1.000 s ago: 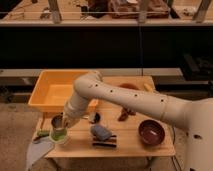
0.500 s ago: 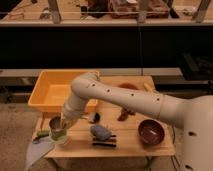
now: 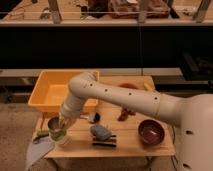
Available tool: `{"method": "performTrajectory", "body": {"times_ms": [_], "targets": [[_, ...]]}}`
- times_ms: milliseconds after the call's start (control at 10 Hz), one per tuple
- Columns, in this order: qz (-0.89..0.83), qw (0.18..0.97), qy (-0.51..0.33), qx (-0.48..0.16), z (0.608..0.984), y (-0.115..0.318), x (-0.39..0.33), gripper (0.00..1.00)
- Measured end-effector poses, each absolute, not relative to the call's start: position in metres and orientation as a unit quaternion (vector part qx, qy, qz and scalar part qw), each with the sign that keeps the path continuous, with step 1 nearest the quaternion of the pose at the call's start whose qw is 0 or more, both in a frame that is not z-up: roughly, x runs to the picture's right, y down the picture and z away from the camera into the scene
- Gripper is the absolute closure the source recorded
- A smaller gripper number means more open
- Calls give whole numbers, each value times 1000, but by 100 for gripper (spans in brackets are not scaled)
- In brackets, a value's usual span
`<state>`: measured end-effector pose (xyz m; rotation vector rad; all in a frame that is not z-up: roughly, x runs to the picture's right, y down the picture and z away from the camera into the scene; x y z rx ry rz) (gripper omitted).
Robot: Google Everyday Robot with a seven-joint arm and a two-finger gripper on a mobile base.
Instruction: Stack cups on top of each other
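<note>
Reaching down over the near-left corner of the table [image 3: 130, 146], arm [image 3: 120, 97] bent at the elbow above the yellow tub [image 3: 52, 91]. Gripper [image 3: 62, 126] low at that corner, right at the cups, its tip merging with them in the camera view; whether open or closed cannot be told. Grey cup [image 3: 53, 123] upright just left of the gripper, rim showing. Green cup [image 3: 60, 136] directly below and just nearer, touching the grey one or nested with it; which of the two cannot be made out. White cup not discernible as a separate thing. Green-handled tool [image 3: 41, 135] lying at the left edge beside the cups, over a grey cloth [image 3: 39, 151] hanging off the corner. Blue-grey lump [image 3: 101, 132] near the table's middle, resting above a flat dark bar [image 3: 104, 144]. Small dark round object [image 3: 94, 117] behind it, close to the tub's near wall. Maroon bowl [image 3: 151, 132] upright on the near right, well apart from the cups. Brown object [image 3: 124, 115] farther back toward the middle, partly under the arm.
</note>
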<state>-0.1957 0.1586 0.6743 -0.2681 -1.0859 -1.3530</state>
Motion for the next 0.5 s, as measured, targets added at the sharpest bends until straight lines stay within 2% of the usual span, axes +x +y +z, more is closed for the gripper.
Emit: {"method": "performTrajectory", "body": {"times_ms": [500], "targets": [[-592,640,-475,-118,674,158,-197,20]]}}
